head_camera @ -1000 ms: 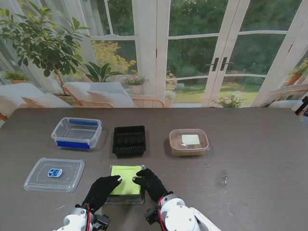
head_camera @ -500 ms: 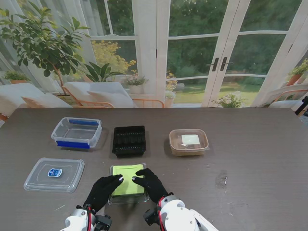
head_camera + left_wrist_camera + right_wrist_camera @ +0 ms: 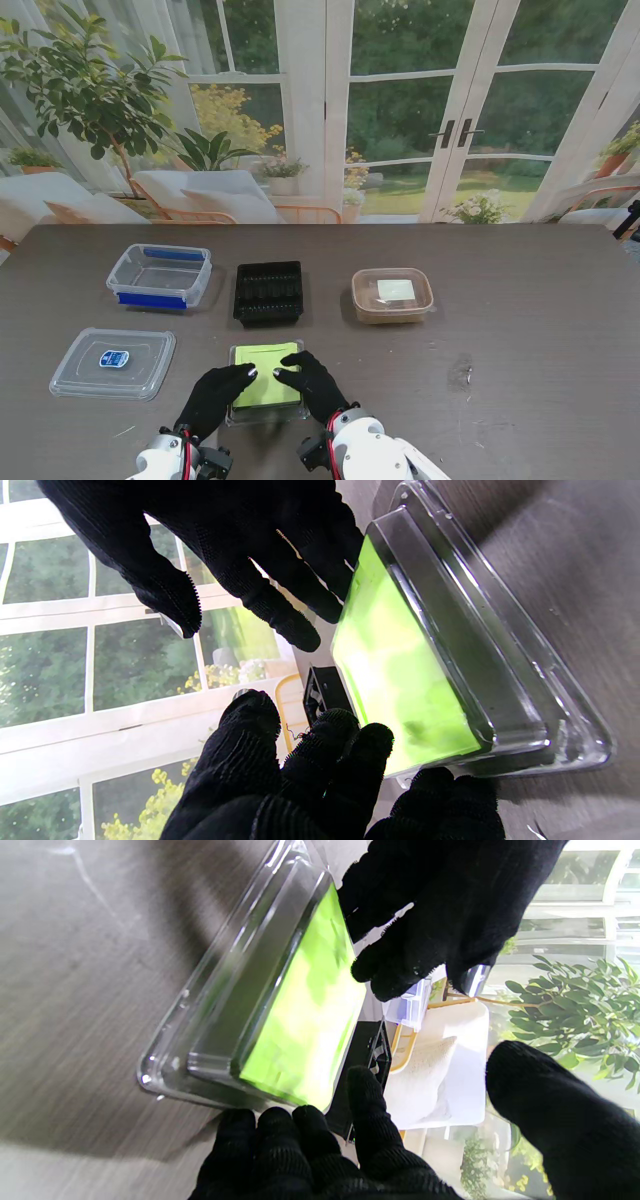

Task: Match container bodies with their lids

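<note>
Since a second ago both the left hand (image 3: pixel 213 397) and right hand (image 3: pixel 308 385), clasping the green-topped lid (image 3: pixel 266 373), have kept it in about the same place, not yet moved it toward the black tray (image 3: pixel 269 291).

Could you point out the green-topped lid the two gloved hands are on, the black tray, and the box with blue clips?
Green-topped lid (image 3: pixel 264 372): stand view, on its green panel between the hands.
Black tray (image 3: pixel 269 291): stand view, middle of its ribbed inside.
Box with blue clips (image 3: pixel 152 299): stand view, on the nearer blue clip.

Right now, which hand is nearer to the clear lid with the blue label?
Left. The left hand sits just right of the clear lid; the right hand is farther right, across the green-topped lid.
</note>
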Controlling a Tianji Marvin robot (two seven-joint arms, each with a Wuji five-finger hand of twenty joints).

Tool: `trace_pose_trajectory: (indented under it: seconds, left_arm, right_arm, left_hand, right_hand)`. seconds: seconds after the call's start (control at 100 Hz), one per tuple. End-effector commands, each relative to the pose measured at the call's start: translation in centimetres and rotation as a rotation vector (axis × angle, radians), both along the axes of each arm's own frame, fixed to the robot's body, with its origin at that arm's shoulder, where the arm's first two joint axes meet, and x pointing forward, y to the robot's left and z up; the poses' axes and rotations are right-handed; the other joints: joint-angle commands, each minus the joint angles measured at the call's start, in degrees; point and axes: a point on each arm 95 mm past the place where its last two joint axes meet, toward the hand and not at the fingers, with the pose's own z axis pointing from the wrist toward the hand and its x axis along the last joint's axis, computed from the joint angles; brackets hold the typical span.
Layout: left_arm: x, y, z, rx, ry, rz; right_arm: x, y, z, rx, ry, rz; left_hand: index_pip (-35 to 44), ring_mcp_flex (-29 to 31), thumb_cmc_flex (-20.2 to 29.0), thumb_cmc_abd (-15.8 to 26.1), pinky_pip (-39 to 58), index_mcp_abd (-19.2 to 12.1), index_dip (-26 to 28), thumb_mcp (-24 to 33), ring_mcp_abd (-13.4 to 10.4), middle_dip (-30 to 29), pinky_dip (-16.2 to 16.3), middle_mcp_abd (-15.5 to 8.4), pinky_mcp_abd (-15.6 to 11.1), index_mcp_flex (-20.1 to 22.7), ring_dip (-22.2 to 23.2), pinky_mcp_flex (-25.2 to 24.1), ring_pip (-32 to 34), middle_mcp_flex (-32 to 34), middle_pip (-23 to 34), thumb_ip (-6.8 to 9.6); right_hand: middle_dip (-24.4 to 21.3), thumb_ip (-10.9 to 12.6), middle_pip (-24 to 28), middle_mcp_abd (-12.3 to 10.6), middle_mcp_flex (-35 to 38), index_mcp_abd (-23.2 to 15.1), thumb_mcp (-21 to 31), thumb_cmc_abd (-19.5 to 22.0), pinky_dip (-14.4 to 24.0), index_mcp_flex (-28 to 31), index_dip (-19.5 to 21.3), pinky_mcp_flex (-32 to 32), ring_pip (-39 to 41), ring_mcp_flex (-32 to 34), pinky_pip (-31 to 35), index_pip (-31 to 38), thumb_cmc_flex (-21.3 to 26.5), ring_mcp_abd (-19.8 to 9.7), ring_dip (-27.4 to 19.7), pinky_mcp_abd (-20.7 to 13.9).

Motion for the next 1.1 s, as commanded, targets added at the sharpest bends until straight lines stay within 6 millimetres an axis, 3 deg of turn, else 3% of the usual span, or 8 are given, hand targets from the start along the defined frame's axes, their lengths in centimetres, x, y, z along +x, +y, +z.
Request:
trace_pose_trajectory:
  seconds: [0.0, 0.11, 0.29, 0.69, 1.09]
  left_arm:
    - [-0.2, -1.1, 0.1, -0.011, 0.015, -0.025]
    - [-0.2, -0.9, -0.2, 0.011, 0.043, -0.01]
    - [0.0, -0.7, -0.7, 0.028, 0.079, -0.007]
    - [0.3, -1.2, -1.1, 0.016, 0.118, -0.041]
    - [0.5, -2.6, 0.4, -0.04, 0.046, -0.093]
  right_arm:
    - [-0.6, 1.4, -0.3, 0.016, 0.023, 0.039]
    - [-0.2, 1.4, -0.9, -0.034, 0.01, 0.048]
    - [0.1, 1.4, -1.7, -0.062, 0.03, 0.057]
    - [-0.5, 1.3, -2.1, -0.022, 0.075, 0.066]
    - [-1.8, 1.1, 0.2, 0.096, 0.05, 0.042]
  left_hand:
    - [-0.3, 5.1, 2.9, 3.5, 8.5, 0.7, 0.3, -1.5, -4.5, -0.1, 2.3, -0.3, -4.1, 0.4, 2.3, 4.4, 9.5, 1.7, 0.6, 1.6]
    - [-0.4, 4.6, 3.1, 3.6, 8.3, 0.9, 0.3, -1.5, -4.5, -0.1, 2.2, -0.1, -4.2, 0.1, 2.3, 4.1, 9.4, 1.3, 0.5, 1.58]
    - [-0.5, 4.2, 3.3, 3.6, 8.2, 1.1, 0.3, -1.6, -4.2, -0.2, 2.1, 0.1, -4.2, -0.2, 2.3, 3.8, 9.3, 1.0, 0.5, 1.54]
    - [-0.4, 4.0, 3.5, 3.7, 8.1, 1.2, 0.3, -1.7, -4.3, -0.4, 1.9, 0.3, -4.1, -0.2, 2.2, 3.8, 9.4, 0.9, 0.5, 1.54]
    - [-0.2, 5.1, 3.3, 3.8, 8.5, 1.1, 0.3, -1.8, -4.1, -0.3, 1.9, 0.0, -3.6, 0.5, 2.2, 5.0, 9.9, 2.0, 0.7, 1.59]
  right_hand:
    - [1.1, 0.8, 2.1, -5.4, 2.8, -1.2, 0.7, 0.1, -0.8, -1.7, 0.6, -0.3, 3.0, 0.0, -1.0, 0.1, -0.4, 0.2, 1.0, 0.9]
    - [-1.1, 0.9, -2.9, -5.6, 2.5, -1.2, 0.1, 0.5, -0.4, -2.4, 0.5, -0.2, 2.9, -1.1, -1.9, 0.0, -0.7, -0.1, 0.7, 1.0]
    - [-2.1, 1.0, -5.5, -5.5, 2.3, -1.1, -0.1, 0.6, -0.1, -2.4, 0.1, -0.1, 2.9, -1.0, -1.6, -0.6, -0.7, -0.1, 0.7, 1.1]
    - [-1.0, 1.0, -3.6, -5.2, 3.0, -0.6, 0.2, 0.3, 0.5, -2.0, 0.4, 0.0, 3.1, 0.4, 0.2, 0.3, -0.4, 0.4, 0.9, 1.5]
    - [0.2, 0.8, -1.2, -5.0, 3.0, -0.5, 0.7, -0.1, 0.0, -0.9, 0.5, -0.2, 3.1, 0.6, 0.7, 0.2, -0.2, 0.3, 1.0, 1.3]
